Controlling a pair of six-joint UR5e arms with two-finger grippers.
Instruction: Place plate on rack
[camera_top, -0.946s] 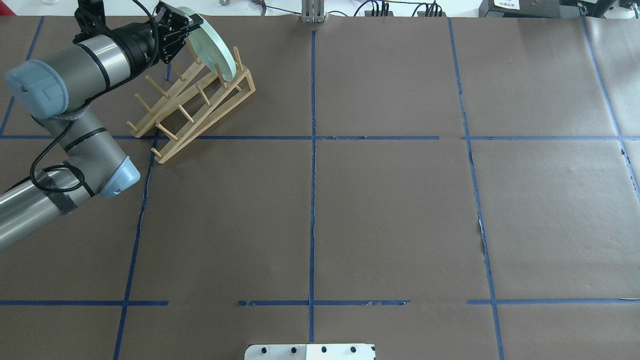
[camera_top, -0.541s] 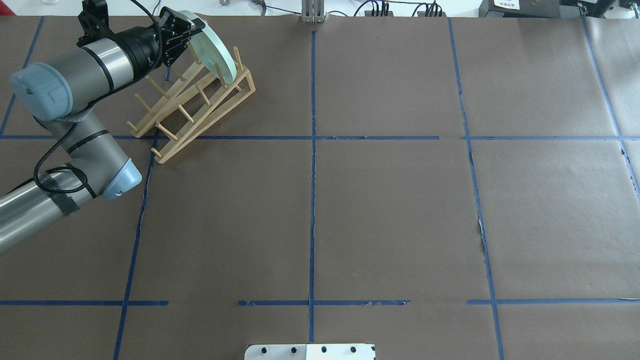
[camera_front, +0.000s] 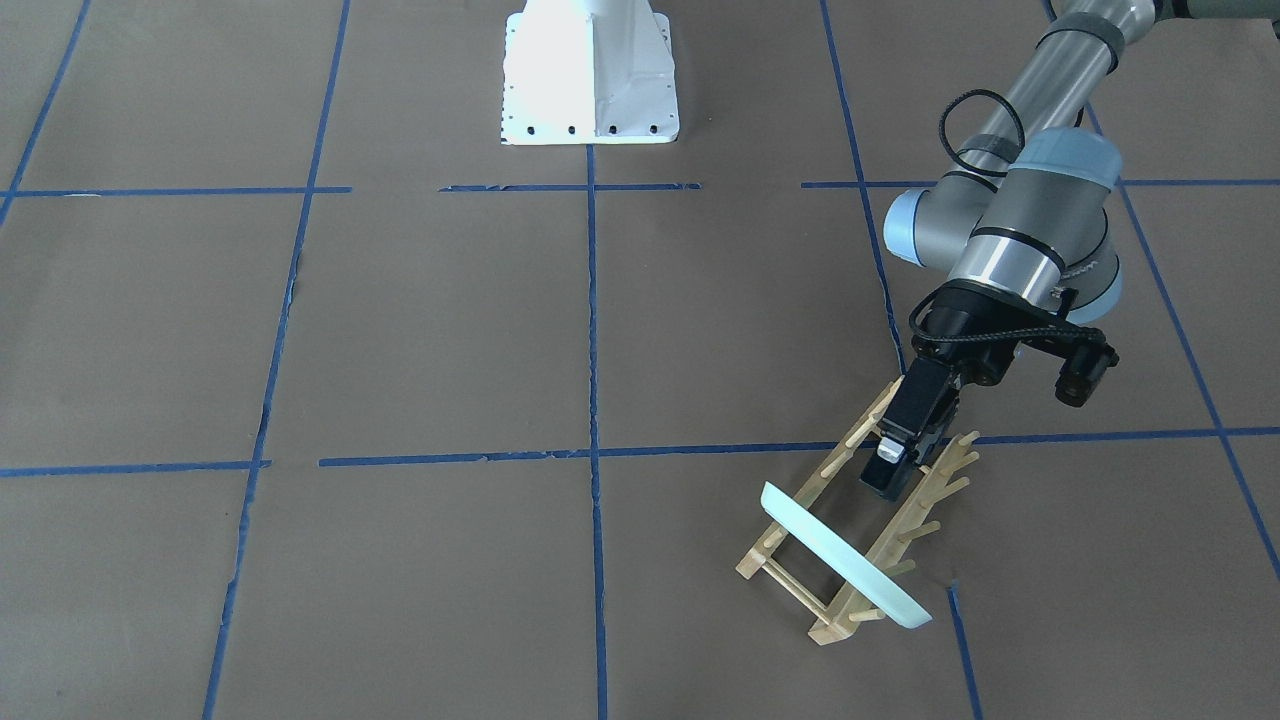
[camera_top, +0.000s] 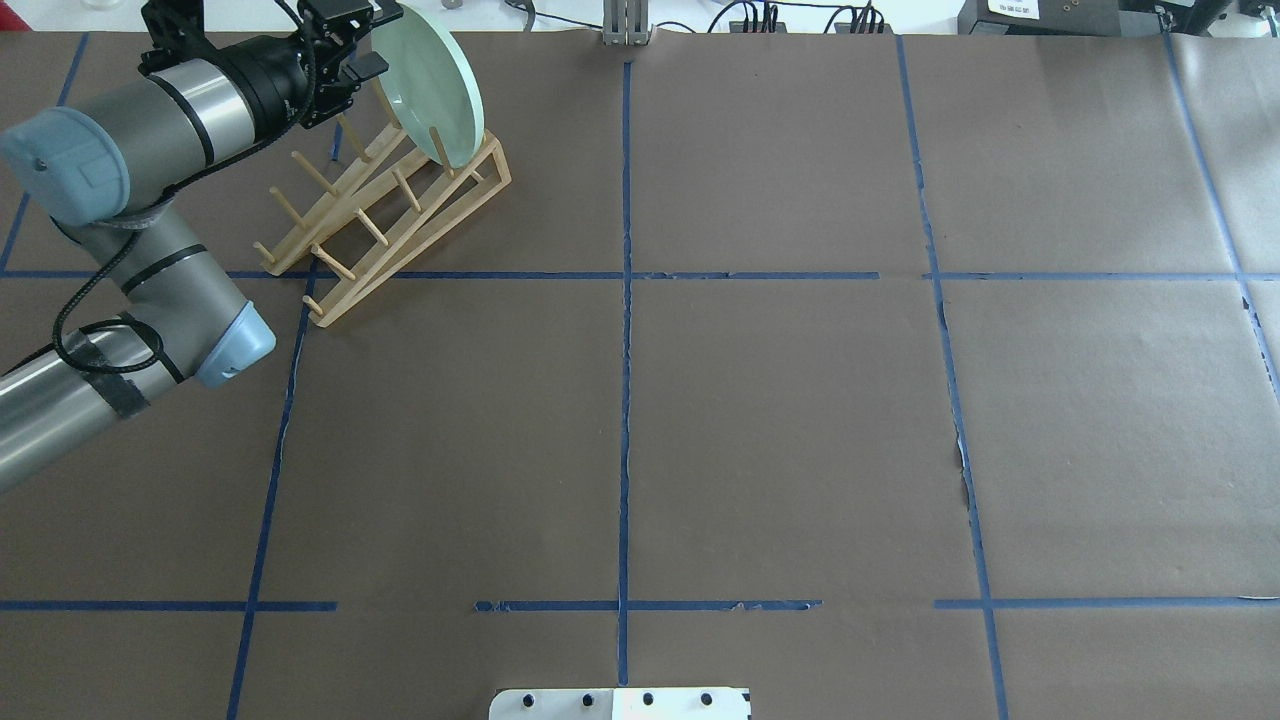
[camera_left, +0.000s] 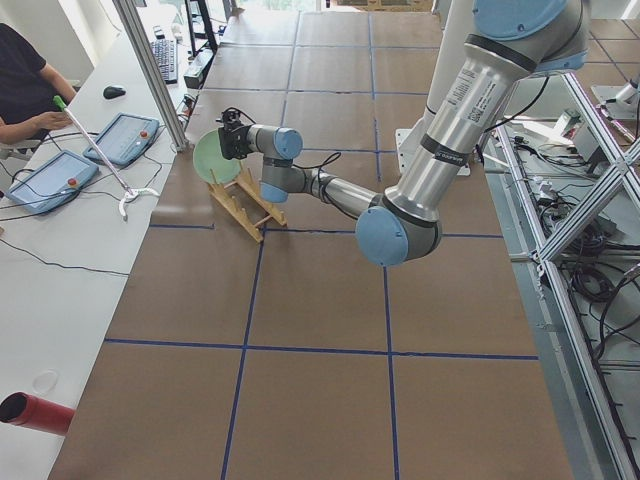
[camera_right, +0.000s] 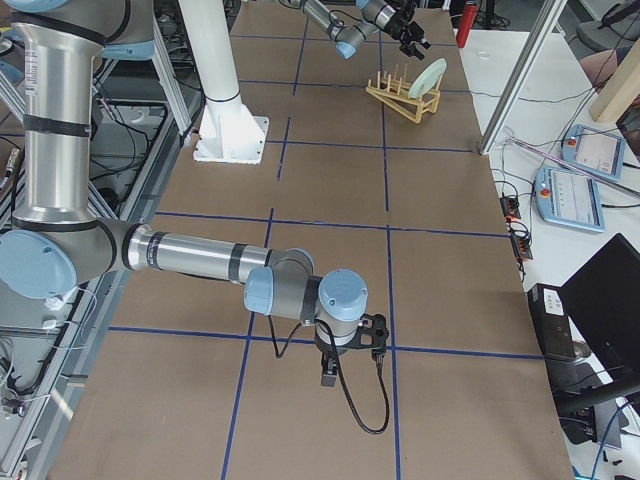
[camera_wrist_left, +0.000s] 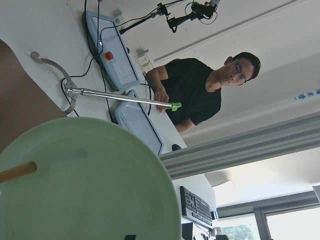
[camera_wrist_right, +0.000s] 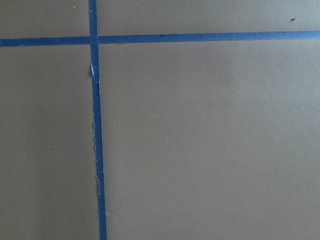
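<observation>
Spanning the workspace, the brown paper-covered table (camera_top: 780, 420) with its blue tape grid is carrying the work at its far left corner. The grey left arm (camera_top: 170, 100) is reaching over that corner, while the right arm is hanging low over the paper, well apart from it. The right gripper (camera_right: 328, 372) is showing only in a side view, so its opening cannot be told. The light natural-wood dish rack (camera_top: 395, 215) with two rows of upright dowel pegs is standing slantwise there. The round pale mint-green glossy plate (camera_top: 428, 80) is now standing on edge in the slot at the rack's end farthest from the robot. It is leaning on the pegs and showing more of its face to the overhead camera than half a second ago. The left gripper (camera_front: 886, 472), which was then clamping the plate's upper rim, is now sitting just behind the plate with its jaws spread and nothing between them. One dowel peg (camera_wrist_left: 17, 172) is crossing the plate's face in the left wrist view. Judged from this, the release is done and the rack alone is bearing the plate; only a clean withdrawal is remaining.
</observation>
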